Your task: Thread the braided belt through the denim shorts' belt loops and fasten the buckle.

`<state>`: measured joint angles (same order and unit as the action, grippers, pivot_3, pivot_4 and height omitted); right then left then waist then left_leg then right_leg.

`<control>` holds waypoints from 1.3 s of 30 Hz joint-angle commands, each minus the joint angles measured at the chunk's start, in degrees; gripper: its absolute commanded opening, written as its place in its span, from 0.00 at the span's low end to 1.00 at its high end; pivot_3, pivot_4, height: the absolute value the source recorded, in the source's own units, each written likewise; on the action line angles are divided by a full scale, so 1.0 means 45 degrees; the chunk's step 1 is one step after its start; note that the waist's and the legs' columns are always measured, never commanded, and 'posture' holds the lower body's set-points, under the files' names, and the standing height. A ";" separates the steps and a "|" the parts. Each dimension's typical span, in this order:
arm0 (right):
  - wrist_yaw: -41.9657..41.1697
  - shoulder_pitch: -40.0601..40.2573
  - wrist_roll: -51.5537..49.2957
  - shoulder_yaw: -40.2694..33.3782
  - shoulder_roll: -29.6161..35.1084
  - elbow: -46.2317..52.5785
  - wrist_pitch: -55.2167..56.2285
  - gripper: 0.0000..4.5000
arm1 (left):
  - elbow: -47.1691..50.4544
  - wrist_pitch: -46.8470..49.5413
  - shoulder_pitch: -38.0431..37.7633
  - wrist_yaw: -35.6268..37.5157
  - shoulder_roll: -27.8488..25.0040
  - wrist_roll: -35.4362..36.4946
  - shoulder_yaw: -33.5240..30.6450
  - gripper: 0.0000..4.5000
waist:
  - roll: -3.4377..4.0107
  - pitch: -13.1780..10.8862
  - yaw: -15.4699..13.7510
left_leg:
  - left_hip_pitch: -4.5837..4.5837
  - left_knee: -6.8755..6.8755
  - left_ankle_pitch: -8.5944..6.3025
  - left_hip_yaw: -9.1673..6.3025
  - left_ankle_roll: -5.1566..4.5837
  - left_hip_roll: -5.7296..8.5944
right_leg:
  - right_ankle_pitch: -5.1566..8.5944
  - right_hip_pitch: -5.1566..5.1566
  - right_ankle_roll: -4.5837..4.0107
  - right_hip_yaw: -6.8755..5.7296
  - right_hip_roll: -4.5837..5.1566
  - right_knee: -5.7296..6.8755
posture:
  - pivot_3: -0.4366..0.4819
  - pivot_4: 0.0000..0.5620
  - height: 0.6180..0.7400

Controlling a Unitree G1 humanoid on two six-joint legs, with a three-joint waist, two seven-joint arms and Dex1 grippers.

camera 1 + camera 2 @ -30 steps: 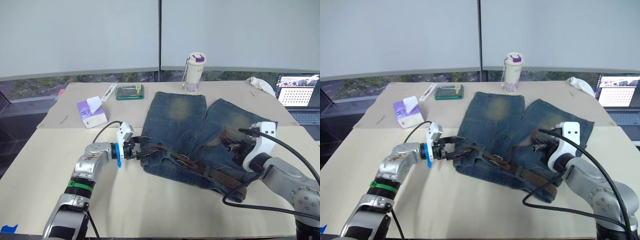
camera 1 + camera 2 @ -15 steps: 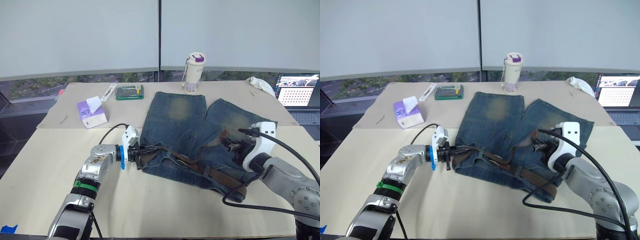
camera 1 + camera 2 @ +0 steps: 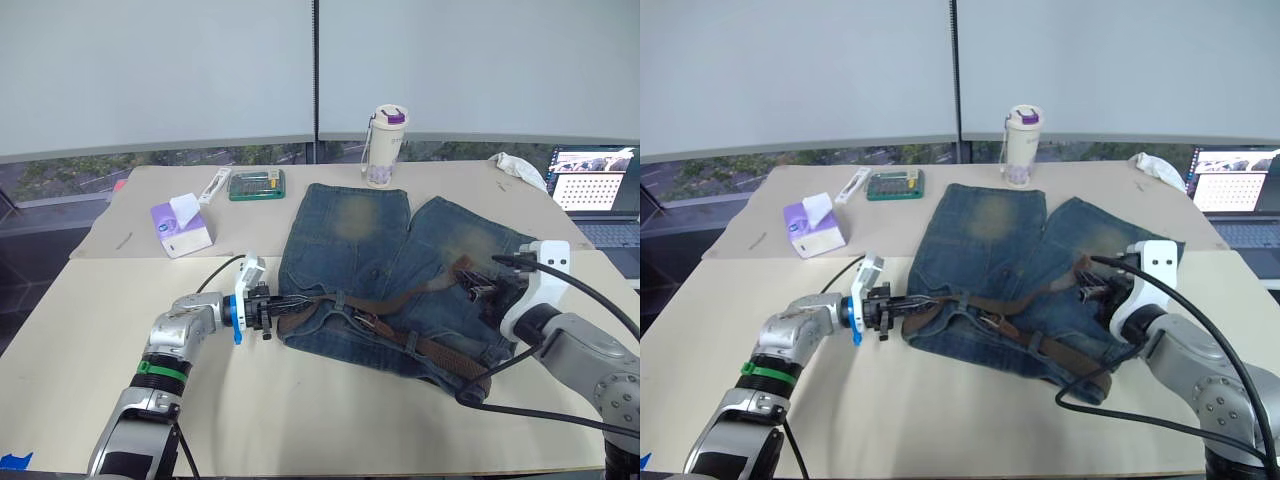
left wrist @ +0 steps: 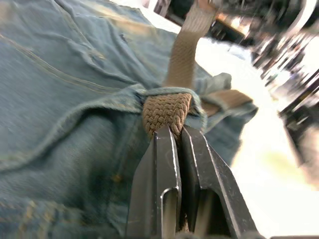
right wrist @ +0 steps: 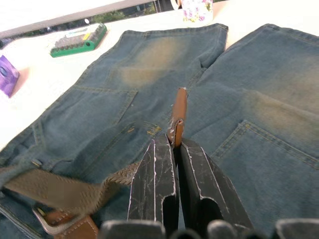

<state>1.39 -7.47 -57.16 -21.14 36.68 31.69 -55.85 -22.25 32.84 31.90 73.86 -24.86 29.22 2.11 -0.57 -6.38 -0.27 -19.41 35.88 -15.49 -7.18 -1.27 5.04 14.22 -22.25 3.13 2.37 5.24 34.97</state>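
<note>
The denim shorts lie flat on the table with the waistband toward me. The braided belt runs along the waistband, and its pale metal buckle rests near the middle. My left gripper is shut on the braided belt right where it comes out of a belt loop at the left end of the waistband. My right gripper is shut on the belt's brown leather tip over the right leg, and the strap between buckle and tip hangs fairly taut.
A purple tissue pack, a green box and a lidded bottle stand behind the shorts. A white cloth and an open laptop are at the right. A black cable loops near the table's front right.
My left gripper went from open to shut on the belt at the left loop and drew back slightly left. My right gripper moved right with the belt tip, pulling the strap straighter.
</note>
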 commanded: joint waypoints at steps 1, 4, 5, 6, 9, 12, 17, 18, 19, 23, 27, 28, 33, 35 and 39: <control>-0.0328 0.0079 0.0782 0.0503 0.0062 0.0404 0.0340 0.00 | 0.0854 0.1722 -0.0258 0.0352 -0.0141 0.1123 -0.0365 0.01 | 0.0000 0.0000 0.0035 | 0.0003 0.0000 0.0000 -0.0001 0.0000 0.0000 | 0.0000 0.0000 0.0000 -0.0001 -0.0001 0.0001 | 0.48 0.27 1.00; -0.0535 0.0141 0.1101 0.0648 0.0011 0.0450 0.0383 0.00 | 0.1049 0.2764 -0.0495 0.0086 -0.0031 0.1603 -0.0574 0.01 | 0.0000 0.0000 0.0013 | 0.0000 0.0001 0.0000 -0.0004 0.0001 0.0000 | 0.0000 0.0000 0.0000 -0.0002 0.0003 0.0001 | 0.48 0.27 1.00; -0.0618 0.0167 0.1240 0.0708 0.0032 0.0462 0.0403 0.00 | 0.0951 0.2853 -0.0555 -0.0074 0.0025 0.1554 -0.0568 0.01 | 0.0001 0.0000 0.0008 | 0.0002 0.0001 0.0000 -0.0005 0.0001 0.0000 | 0.0000 0.0002 0.0000 -0.0001 0.0006 -0.0001 | 0.48 0.27 1.00; -0.0728 0.0196 0.1375 0.0744 0.0064 0.0469 0.0436 0.00 | 0.0668 0.2990 -0.0523 -0.0430 0.0195 0.1573 -0.0739 0.01 | 0.0000 0.0000 -0.0003 | 0.0002 0.0002 0.0000 -0.0004 0.0001 0.0002 | 0.0000 0.0003 0.0000 0.0000 0.0010 -0.0001 | 0.48 0.27 1.00; -0.1116 0.0359 0.1769 0.0662 0.0131 0.0550 0.0664 0.00 | -0.0067 0.3247 -0.0345 -0.1259 0.0487 0.1478 -0.1070 0.01 | -0.0001 0.0000 -0.0070 | 0.0005 0.0003 0.0000 -0.0005 0.0001 0.0002 | 0.0000 0.0005 0.0000 0.0000 0.0008 -0.0005 | 0.48 0.27 1.00; -0.1266 0.0453 0.1717 -0.0027 -0.0007 0.0420 0.0682 0.00 | -0.0264 0.3784 -0.0264 -0.1412 0.0563 0.1890 -0.1481 0.01 | -0.0002 -0.0001 -0.0072 | 0.0003 0.0005 0.0000 -0.0003 0.0002 0.0003 | 0.0000 0.0004 0.0000 0.0002 0.0009 -0.0003 | 0.48 0.27 1.00; -0.1832 0.1062 0.2670 -0.0519 0.0568 0.0104 0.0799 0.00 | -0.1514 0.5025 0.0341 -0.2321 0.0668 0.2377 -0.2405 0.01 | -0.0005 -0.0002 -0.0101 | 0.0003 0.0007 0.0000 -0.0004 0.0002 0.0006 | 0.0000 0.0006 0.0000 -0.0003 0.0010 -0.0002 | 0.48 0.27 1.00; -0.1932 0.1185 0.2904 -0.0503 0.0676 0.0071 0.0864 0.00 | -0.1676 0.5254 0.0423 -0.2501 0.0668 0.2375 -0.2457 0.01 | -0.0005 -0.0002 -0.0093 | 0.0003 0.0008 0.0000 -0.0003 0.0002 0.0008 | 0.0000 0.0006 0.0000 -0.0002 0.0009 -0.0002 | 0.48 0.27 1.00; -0.2067 0.1341 0.3341 -0.0314 0.0874 0.0033 0.1040 0.00 | -0.1595 0.5249 0.0325 -0.2409 0.0593 0.2184 -0.2190 0.01 | -0.0004 -0.0002 -0.0091 | 0.0003 0.0008 0.0000 -0.0001 0.0002 0.0010 | 0.0000 0.0004 0.0001 -0.0001 0.0009 -0.0001 | 0.48 0.27 1.00; -0.2826 0.1646 0.4491 0.0600 0.1062 0.0228 0.2001 0.00 | -0.0874 0.5454 -0.0131 -0.2311 0.0559 0.2089 -0.1771 0.01 | -0.0002 0.0000 -0.0059 | 0.0010 0.0003 0.0001 0.0003 0.0005 0.0007 | 0.0000 0.0003 0.0000 0.0002 0.0006 0.0002 | 0.48 0.27 1.00; -0.3810 0.1680 0.5002 0.0769 0.1070 0.0308 0.2977 0.00 | -0.0358 0.5546 -0.0380 -0.2494 0.0632 0.2159 -0.1759 0.01 | 0.0001 0.0002 -0.0063 | 0.0012 0.0001 0.0003 0.0002 0.0010 0.0003 | 0.0000 0.0001 0.0000 0.0007 0.0007 0.0002 | 0.48 0.27 1.00; -0.4318 0.1928 0.5097 0.0698 0.1361 0.0375 0.3087 0.09 | -0.0104 0.5586 -0.0470 -0.2503 0.0623 0.2176 -0.1717 0.00 | -0.0001 0.0001 -0.0066 | 0.0013 0.0003 0.0003 0.0003 0.0010 0.0003 | 0.0000 0.0005 0.0000 0.0006 0.0009 0.0001 | 0.48 0.27 1.00; -0.5462 0.2606 0.6992 0.0171 0.2596 -0.0574 0.4747 0.48 | 0.0758 0.5962 -0.0681 -0.2760 0.0635 0.2340 -0.1695 0.00 | -0.0011 -0.0002 -0.0111 | 0.0008 0.0009 0.0000 0.0003 0.0007 0.0013 | 0.0000 0.0014 0.0001 0.0003 0.0017 -0.0011 | 0.48 0.27 1.00; -0.5565 0.2477 0.7384 -0.0165 0.2743 -0.1035 0.5109 0.63 | 0.0920 0.6020 -0.0715 -0.2830 0.0646 0.2343 -0.1683 0.00 | -0.0017 -0.0006 -0.0098 | 0.0010 0.0012 0.0001 0.0005 0.0009 0.0012 | 0.0000 0.0014 0.0001 0.0005 0.0017 -0.0008 | 0.48 0.27 1.00; -0.7643 0.0928 0.6521 0.1211 0.2815 -0.0222 0.5743 0.78 | 0.1356 0.6212 -0.0683 -0.2920 0.0716 0.2527 -0.1767 0.00 | -0.0018 -0.0015 0.0050 | 0.0013 0.0004 0.0001 0.0018 0.0010 0.0001 | 0.0000 0.0004 0.0000 0.0013 0.0010 -0.0002 | 0.48 0.27 1.00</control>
<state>-29.91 -1.37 -26.09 -17.55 48.99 26.80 -32.46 -18.29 60.25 28.45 60.65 -21.85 38.78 -5.60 -0.65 -6.45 -0.05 -19.34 35.89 -15.48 -7.09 -1.22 4.99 14.22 -22.22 3.13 2.42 5.26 34.97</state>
